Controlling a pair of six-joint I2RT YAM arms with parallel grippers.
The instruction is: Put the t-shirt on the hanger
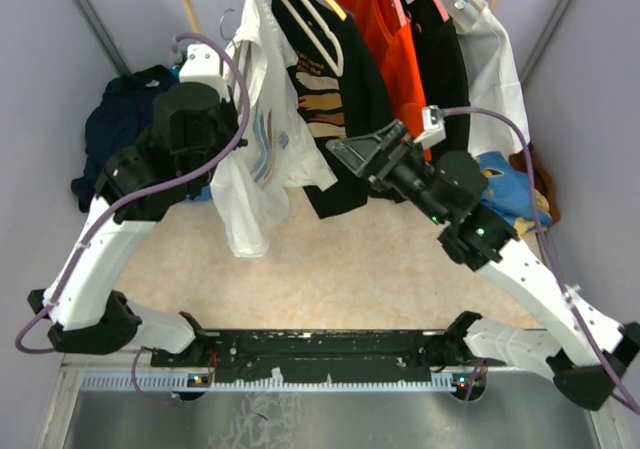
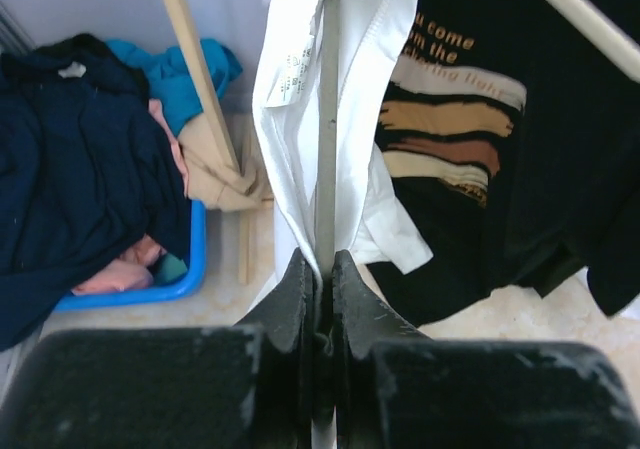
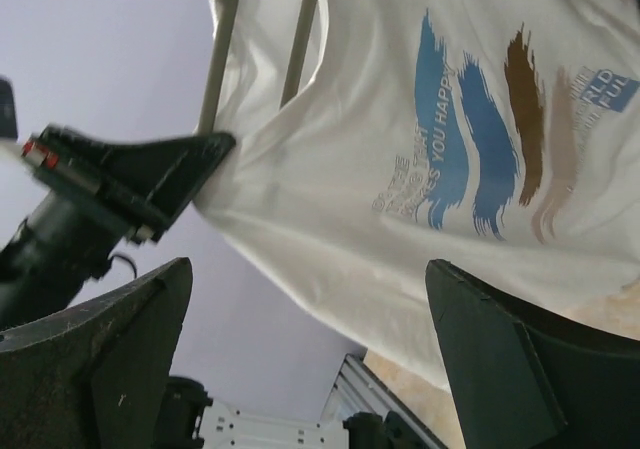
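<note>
The white t-shirt with blue brush-stroke print hangs from my left gripper near the left end of the rail, draped over the hanger. The hanger's pale grey bar runs down inside the cloth, and two of its arms show through the neck. My left gripper is shut on the hanger bar, with t-shirt fabric caught alongside it. It also shows in the right wrist view as the left gripper at the shirt's edge. My right gripper stands wide open just right of the shirt, holding nothing; its fingers sit below the print.
On the rail to the right hang a black printed shirt, an orange one and a plain white garment. A blue bin of dark clothes sits at the left by a wooden post. More clothes lie at the right.
</note>
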